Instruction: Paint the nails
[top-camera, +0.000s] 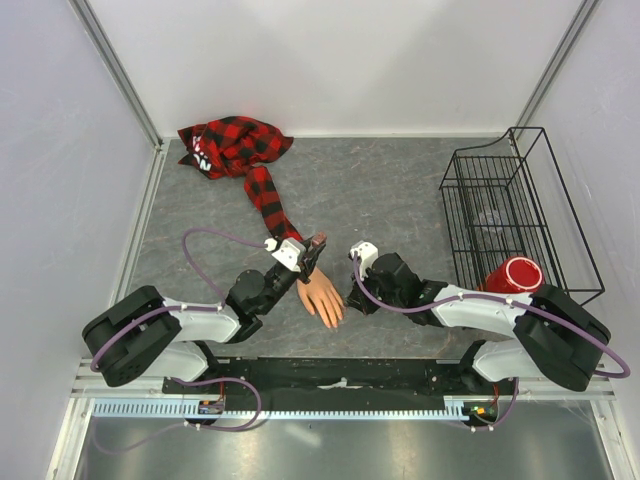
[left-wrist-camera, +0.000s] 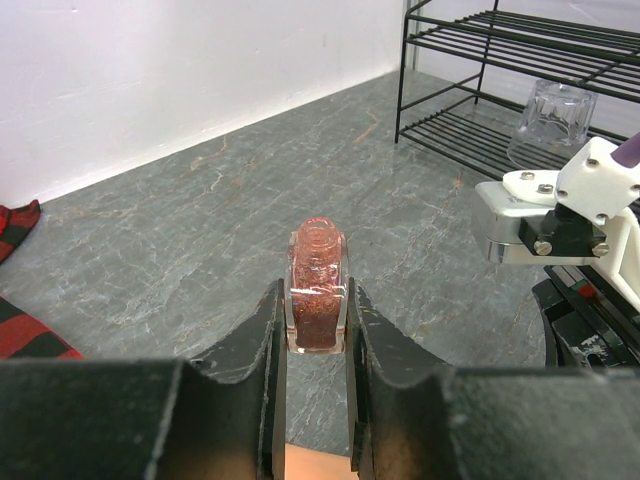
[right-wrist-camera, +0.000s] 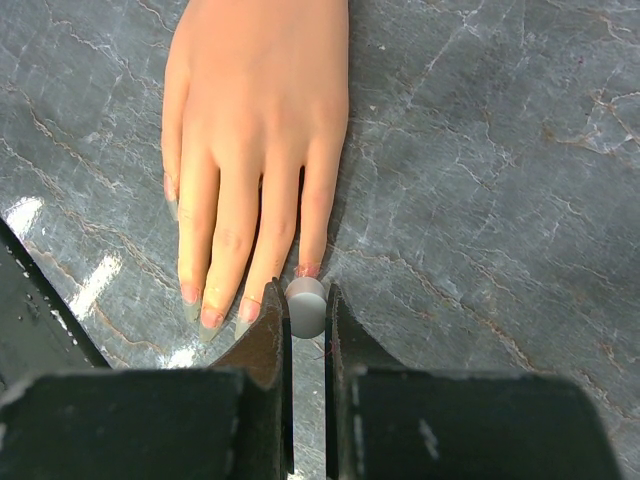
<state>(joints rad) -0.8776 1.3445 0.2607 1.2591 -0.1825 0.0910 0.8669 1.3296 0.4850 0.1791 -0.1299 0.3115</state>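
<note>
The left claw (left-wrist-camera: 316, 296) is clamping the uncapped bottle (left-wrist-camera: 317, 262) upright at 12 o'clock of the hand (top-camera: 322, 295), probably so that polish is within reach for dipping. The right claw (right-wrist-camera: 307, 300) is pinching the white cap (right-wrist-camera: 306, 310) over the outermost fingertip. The nails (right-wrist-camera: 211, 317) are lying at the hand's 6 o'clock end, and any brush is hidden. The sleeve (top-camera: 262, 190) at 11 o'clock and the rack (top-camera: 520, 210) at 3 o'clock are sitting well apart from the fingers.

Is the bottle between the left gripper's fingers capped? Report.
No: the nail polish bottle has a bare, open neck, with no cap on it.
</note>
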